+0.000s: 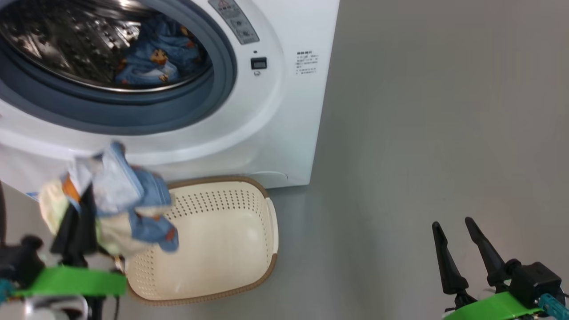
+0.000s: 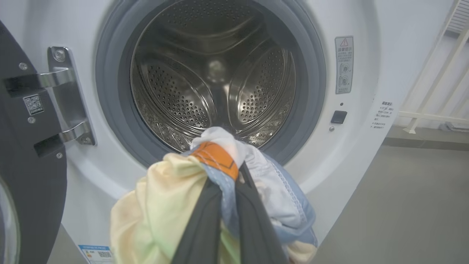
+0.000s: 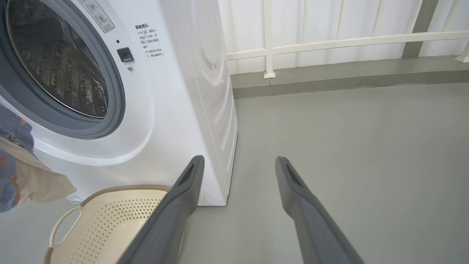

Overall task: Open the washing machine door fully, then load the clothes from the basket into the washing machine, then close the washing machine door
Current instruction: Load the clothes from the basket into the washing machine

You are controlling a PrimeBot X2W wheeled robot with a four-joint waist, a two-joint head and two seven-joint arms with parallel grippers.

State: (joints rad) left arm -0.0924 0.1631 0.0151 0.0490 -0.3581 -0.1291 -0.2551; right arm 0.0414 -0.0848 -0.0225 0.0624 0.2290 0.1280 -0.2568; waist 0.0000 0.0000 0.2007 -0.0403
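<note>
The washing machine stands with its steel drum uncovered. The washing machine door is swung out to the left on its hinges. A light blue garment with orange prints lies inside the drum. My left gripper is shut on a bundle of clothes, cream with blue and orange, held just below and in front of the drum opening. Under it sits the basket, which looks empty. My right gripper hangs open to the right over the floor, holding nothing.
Grey floor spreads wide to the right of the machine. A white railing and a low kerb run along the far wall behind it. The basket rests against the machine's lower front.
</note>
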